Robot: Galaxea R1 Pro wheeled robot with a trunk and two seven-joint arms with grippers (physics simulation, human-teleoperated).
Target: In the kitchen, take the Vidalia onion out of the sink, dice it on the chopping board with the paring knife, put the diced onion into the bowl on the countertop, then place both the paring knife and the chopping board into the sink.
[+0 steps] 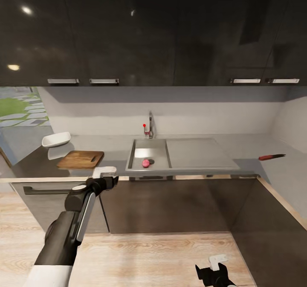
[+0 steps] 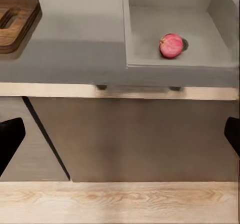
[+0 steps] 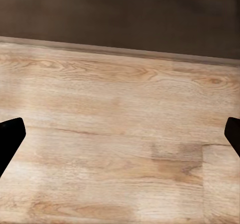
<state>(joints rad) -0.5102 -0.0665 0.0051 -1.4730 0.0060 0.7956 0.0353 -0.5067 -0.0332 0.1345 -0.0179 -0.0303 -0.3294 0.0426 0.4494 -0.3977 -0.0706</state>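
Left gripper jaws apart, empty, raised at the counter's near edge, between the board and the sink; right gripper jaws apart, empty, low over the wooden floor; onion lies in the sink beside the drain, right of and beyond the left gripper; chopping board left of the sink, bowl behind it; knife far right on the countertop. Step looks like reaching for the onion: clear the sink's front wall first, descend straight, centre the bulb between the fingers; it may roll.
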